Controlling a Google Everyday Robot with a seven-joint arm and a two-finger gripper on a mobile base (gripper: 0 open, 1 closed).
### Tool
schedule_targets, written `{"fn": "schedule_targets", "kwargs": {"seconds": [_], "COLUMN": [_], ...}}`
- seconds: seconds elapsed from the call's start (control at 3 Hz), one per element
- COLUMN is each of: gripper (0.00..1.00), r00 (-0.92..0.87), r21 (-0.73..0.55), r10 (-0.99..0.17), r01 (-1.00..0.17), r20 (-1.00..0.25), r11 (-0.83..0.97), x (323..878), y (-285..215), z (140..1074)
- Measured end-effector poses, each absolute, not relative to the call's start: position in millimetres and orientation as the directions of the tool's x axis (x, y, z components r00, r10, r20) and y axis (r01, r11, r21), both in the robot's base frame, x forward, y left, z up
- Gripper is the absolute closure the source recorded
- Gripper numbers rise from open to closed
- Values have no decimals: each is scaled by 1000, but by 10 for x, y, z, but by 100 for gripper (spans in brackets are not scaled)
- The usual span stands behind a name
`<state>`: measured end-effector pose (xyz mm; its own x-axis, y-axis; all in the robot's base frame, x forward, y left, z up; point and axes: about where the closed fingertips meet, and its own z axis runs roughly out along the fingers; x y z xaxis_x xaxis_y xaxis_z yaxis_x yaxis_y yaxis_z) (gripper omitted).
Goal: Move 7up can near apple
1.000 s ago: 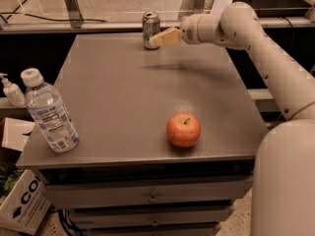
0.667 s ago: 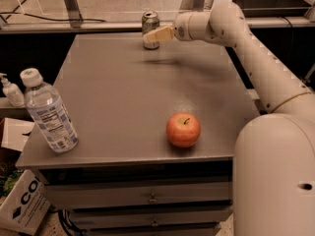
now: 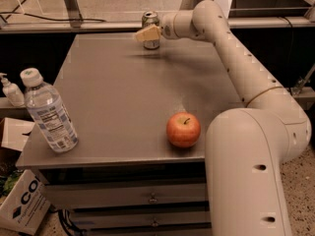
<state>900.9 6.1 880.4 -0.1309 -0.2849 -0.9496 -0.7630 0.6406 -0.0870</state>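
Observation:
The 7up can (image 3: 150,19), silvery with a silver top, stands upright at the far edge of the grey table (image 3: 118,87), near its middle. My gripper (image 3: 148,33) is at the can, reaching in from the right, and its cream tip overlaps the can's front. The can rests on the table. The red-orange apple (image 3: 183,129) with a short dark stem sits near the front edge of the table, right of centre and far from the can. My arm runs from the lower right up along the table's right side.
A clear plastic water bottle (image 3: 49,114) stands at the table's front left corner. A soap dispenser (image 3: 11,90) and a cardboard box (image 3: 22,205) are off the table to the left. Drawers (image 3: 152,198) sit under the tabletop.
My gripper has moved left from just right of the can to the can itself. The can, apple and bottle have not moved.

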Motion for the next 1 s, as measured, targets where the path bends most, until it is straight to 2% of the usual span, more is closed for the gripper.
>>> {"fn": "schedule_targets", "kwargs": {"seconds": [0.67,1.0], "gripper": [57,81], "r00": [-148,-127], "r21": [-72,-74], "r10": [-277,-273], "r01": [-755,-780], "r20": [-949,-954], "r11": [652,621], "x": [8967,8583], "y": [-28,-231], "z": [8792,8963]}}
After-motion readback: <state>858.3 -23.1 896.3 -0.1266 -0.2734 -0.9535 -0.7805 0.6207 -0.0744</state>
